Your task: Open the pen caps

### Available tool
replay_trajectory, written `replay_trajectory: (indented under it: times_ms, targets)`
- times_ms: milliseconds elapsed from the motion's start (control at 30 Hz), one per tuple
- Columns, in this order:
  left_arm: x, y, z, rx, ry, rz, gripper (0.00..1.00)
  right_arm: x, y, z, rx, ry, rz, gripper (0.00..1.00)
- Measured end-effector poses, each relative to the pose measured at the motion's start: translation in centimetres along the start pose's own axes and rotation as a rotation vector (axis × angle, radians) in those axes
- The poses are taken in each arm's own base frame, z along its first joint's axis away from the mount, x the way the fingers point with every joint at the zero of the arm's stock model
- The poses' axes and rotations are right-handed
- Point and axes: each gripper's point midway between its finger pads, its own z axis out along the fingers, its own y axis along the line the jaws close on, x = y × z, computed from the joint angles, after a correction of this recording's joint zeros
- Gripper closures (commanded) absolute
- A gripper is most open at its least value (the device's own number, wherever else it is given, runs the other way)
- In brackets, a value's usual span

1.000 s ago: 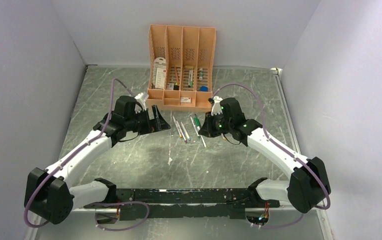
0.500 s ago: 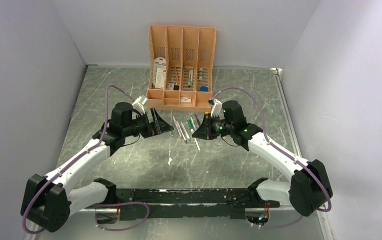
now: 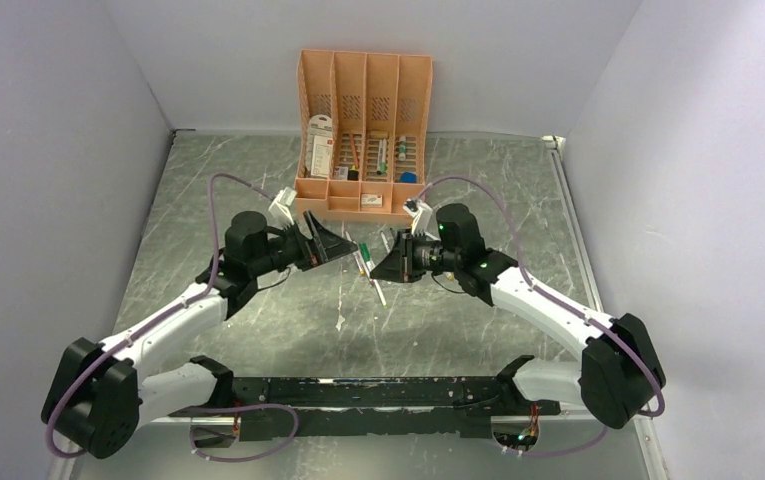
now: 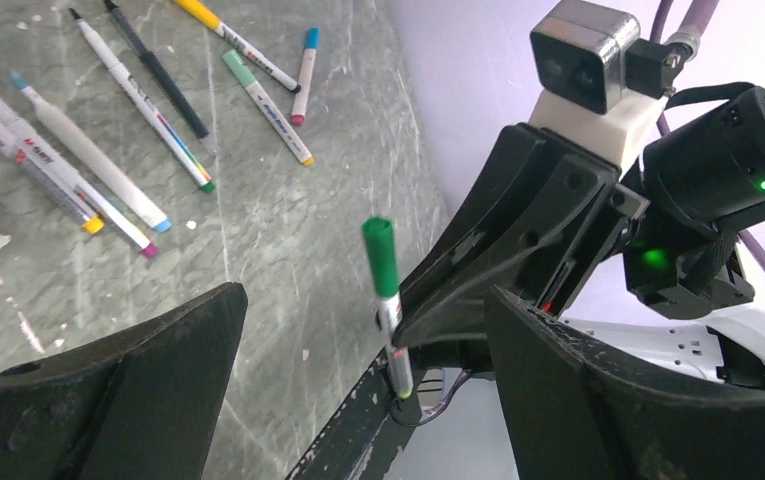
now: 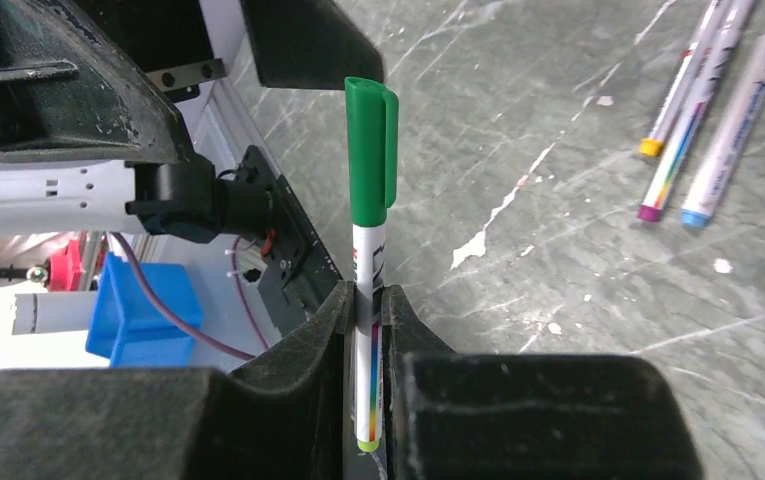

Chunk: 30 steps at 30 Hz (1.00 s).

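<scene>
pen point(image 5: 368, 255): clamped mid-barrel in right claw point(image 5: 366, 300), over desk point(image 4: 288, 230) | left claw point(image 4: 363, 298): wide, facing green cap point(image 5: 371, 150) | handling: likely light, stiff, slick; pinch cap sides, pull straight

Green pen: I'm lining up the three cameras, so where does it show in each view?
Top external: green pen near the centre, small, at the tip of the right gripper.
Left wrist: green pen low in the centre, upright, cap on top.
Right wrist: green pen in the centre, upright, large, cap on top.
Shared landmark: the right gripper, shut on the barrel in all three views.
</scene>
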Motion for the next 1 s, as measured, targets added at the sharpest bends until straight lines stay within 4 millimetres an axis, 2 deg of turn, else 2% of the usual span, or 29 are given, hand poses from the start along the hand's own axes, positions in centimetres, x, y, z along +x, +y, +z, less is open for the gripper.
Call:
replay_trajectory:
  times_ms: [200, 333, 500, 1000]
  targets:
    - [0.9, -0.8, 1.8, 0.042, 0.02, -0.011, 0.02, 1.0, 0.7, 1.0, -0.016, 0.029, 0.009, 1.0]
    - [1.3, -1.1, 2.3, 0.053, 0.02, -0.013, 0.08, 1.2, 0.6, 1.3, -0.01, 0.035, 0.013, 1.0]
    - [1.5, -1.2, 2.7, 0.056, 0.019, -0.013, 0.24, 1.2, 0.5, 1.4, -0.007, 0.036, 0.015, 1.0]
    - [2.2, -0.3, 3.7, 0.032, 0.034, -0.028, 0.6, 1.0, 0.6, 1.7, -0.009, 0.036, 0.017, 1.0]
